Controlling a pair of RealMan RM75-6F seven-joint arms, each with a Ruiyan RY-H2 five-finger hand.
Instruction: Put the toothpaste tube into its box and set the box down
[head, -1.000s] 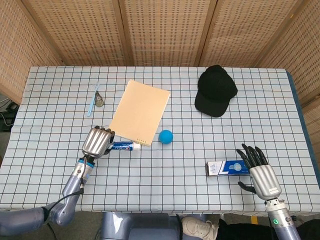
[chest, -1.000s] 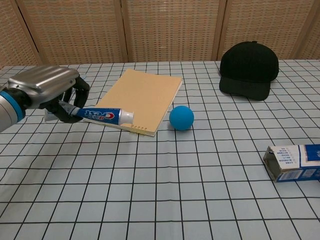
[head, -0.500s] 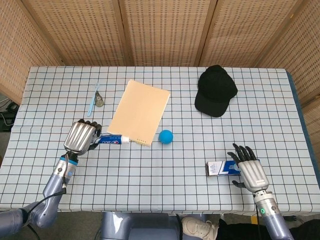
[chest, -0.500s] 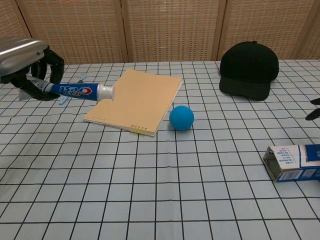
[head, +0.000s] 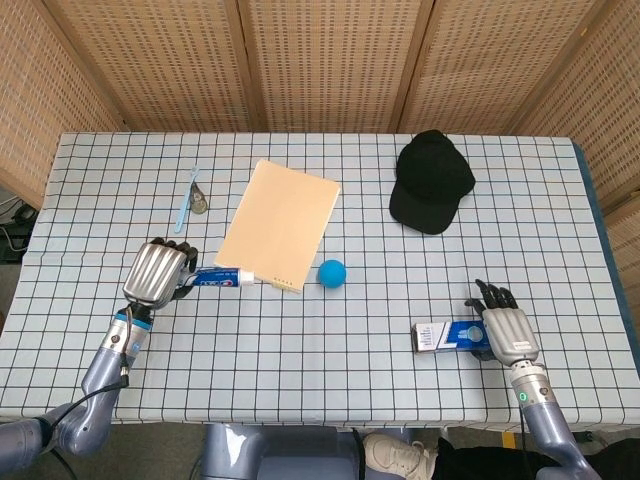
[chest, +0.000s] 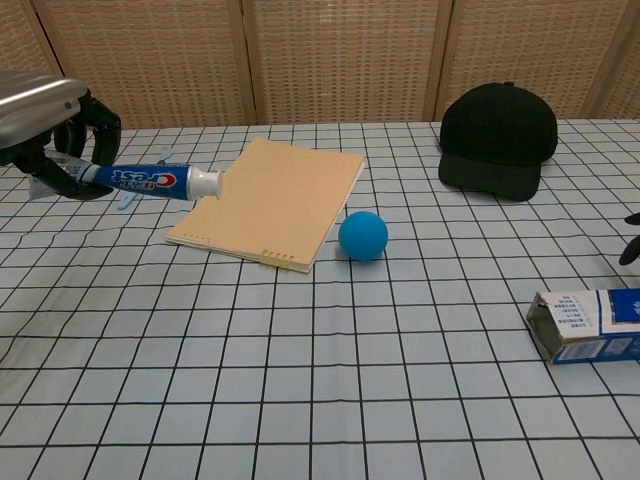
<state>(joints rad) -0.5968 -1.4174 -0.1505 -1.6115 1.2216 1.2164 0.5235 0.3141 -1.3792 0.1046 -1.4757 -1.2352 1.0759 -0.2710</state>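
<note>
My left hand grips the flat end of the blue and white toothpaste tube and holds it level above the table at the left, cap pointing right toward the notebook. In the chest view the left hand and the tube hang clear of the cloth. The blue and white toothpaste box lies on its side at the front right, its open end facing left. My right hand hovers over the box's right end with fingers spread; only its fingertips show in the chest view, above the box.
A tan notebook lies just right of the tube's cap, with a blue ball by its corner. A black cap sits at the back right. A light blue toothbrush lies at the back left. The checked cloth covers the table.
The left hand lifted the tube higher and carried it left, away from the ball. The right hand drew in over the box's right end.
</note>
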